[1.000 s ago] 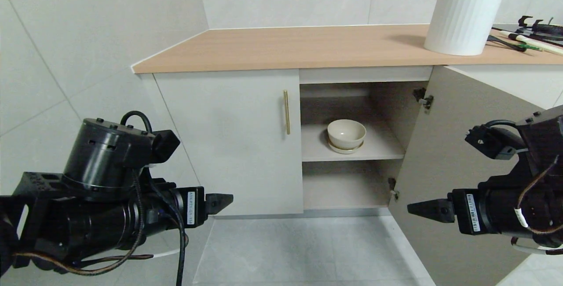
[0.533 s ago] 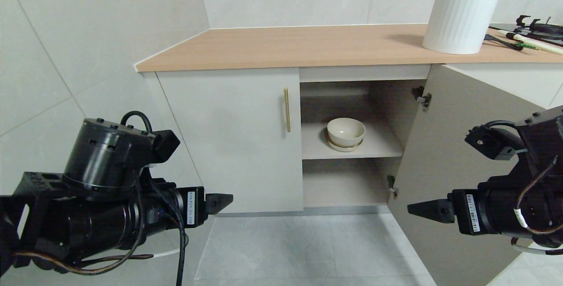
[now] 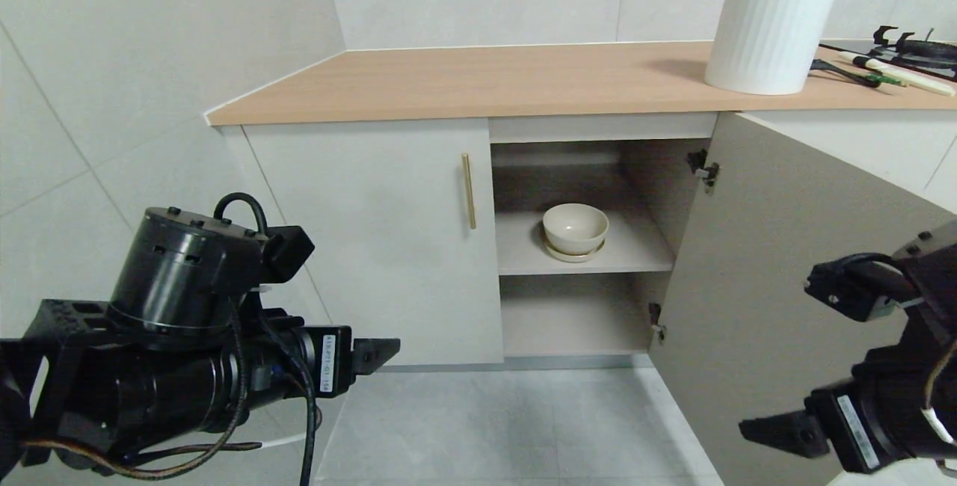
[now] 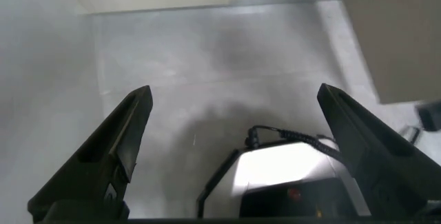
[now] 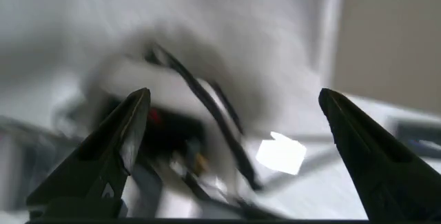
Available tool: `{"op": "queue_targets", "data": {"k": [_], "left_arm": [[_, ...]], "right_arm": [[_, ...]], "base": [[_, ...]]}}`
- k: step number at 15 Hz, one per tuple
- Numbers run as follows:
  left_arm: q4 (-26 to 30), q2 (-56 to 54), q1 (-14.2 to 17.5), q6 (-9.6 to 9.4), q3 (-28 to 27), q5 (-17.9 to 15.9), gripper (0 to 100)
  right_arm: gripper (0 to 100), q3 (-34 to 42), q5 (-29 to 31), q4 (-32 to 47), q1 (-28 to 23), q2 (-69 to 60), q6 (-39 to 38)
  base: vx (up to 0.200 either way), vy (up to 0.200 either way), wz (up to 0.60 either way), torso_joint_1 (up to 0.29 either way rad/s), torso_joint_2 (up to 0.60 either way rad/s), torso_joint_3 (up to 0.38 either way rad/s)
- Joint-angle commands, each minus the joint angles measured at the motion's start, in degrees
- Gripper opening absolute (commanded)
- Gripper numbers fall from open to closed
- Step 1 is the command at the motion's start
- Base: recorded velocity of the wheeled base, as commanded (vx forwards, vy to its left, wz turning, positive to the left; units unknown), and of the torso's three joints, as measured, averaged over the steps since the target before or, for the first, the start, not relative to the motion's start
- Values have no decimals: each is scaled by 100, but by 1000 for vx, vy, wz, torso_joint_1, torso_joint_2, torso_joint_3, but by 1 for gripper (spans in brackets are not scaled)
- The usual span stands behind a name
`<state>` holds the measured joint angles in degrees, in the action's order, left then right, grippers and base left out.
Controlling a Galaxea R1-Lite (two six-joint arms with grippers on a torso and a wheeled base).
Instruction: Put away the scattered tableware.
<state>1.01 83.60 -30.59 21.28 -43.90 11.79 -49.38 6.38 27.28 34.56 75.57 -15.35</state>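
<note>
1 cream ceramic bowl (image 3: pixel 574 226) sits on 1 cream saucer (image 3: pixel 572 255); my left gripper (image 4: pixel 234 89) and right gripper (image 5: pixel 234 93) gape wide, empty.

White ribbed canister (image 3: pixel 774 19) on countertop (image 3: pixel 463 82), utensils (image 3: pixel 908 76) nr it.

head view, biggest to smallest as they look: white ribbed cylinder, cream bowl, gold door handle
1. White ribbed cylinder on the counter, by far largest.
2. Cream bowl on the cabinet shelf.
3. Thin gold bar handle on the closed door: about as long as the bowl is wide, but far slimmer.
</note>
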Motion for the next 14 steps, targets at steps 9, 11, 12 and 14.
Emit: {"op": "queue_targets", "data": {"k": [9,11,12,14], "left_arm": [[4,16,9,7,-5,8,100],[4,7,9,7,-5,8,100],[4,7,9,7,-5,8,100],[4,24,9,7,-5,8,100]], "right_arm": [[100,-291,637,1350,508,-992,313],[100,-458,962,1482,341,-1132,313],[100,-476,1138,1464,130,-1141,322],[100,-581,1208,1438,-389,-1115,445]], "base": [[0,-178,0,2,3,1],[0,0,0,0,0,0],[0,0,0,0,0,0],[0,0,0,0,0,0]]}}
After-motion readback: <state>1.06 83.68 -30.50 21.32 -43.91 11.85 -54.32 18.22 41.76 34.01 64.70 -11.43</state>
